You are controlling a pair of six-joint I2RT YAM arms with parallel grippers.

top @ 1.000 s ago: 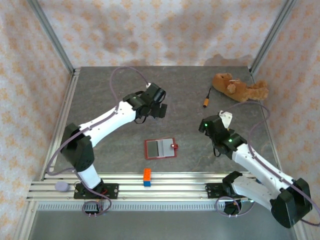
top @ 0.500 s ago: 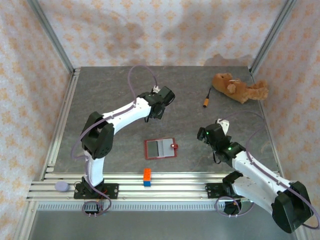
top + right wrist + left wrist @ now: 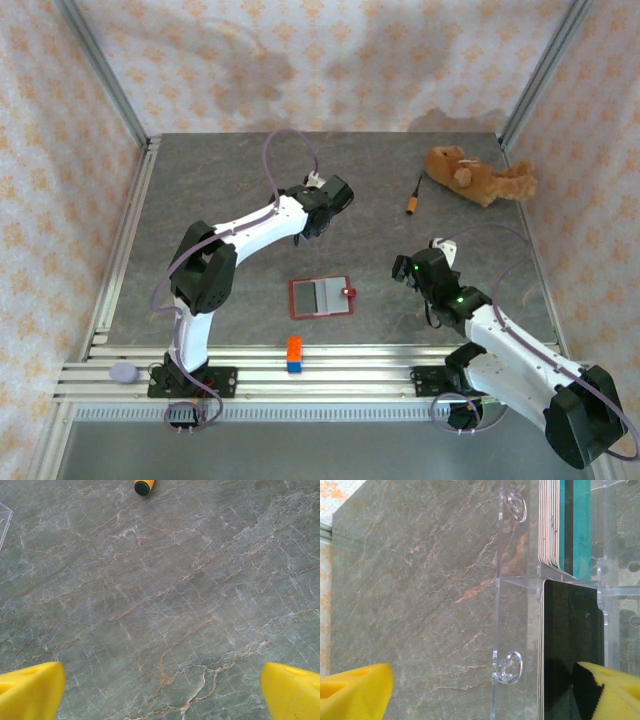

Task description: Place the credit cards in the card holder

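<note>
Cards (image 3: 581,525), teal and black, stand in a clear tray (image 3: 512,580) at the far middle of the tabletop (image 3: 420,580). The left gripper (image 3: 482,680) hangs over them, wide open, holding nothing. The red wallet (image 3: 320,297) lies open, nearer. The right gripper (image 3: 162,685) is wide open and empty.

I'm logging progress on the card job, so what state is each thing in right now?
card holder: open, lying flat, inside up.
credit cards: stacked in the clear tray, in two compartments.
left gripper: open, holding nothing, over the tray.
right gripper: open, holding nothing, over bare table.
toy bear: lying down.
</note>
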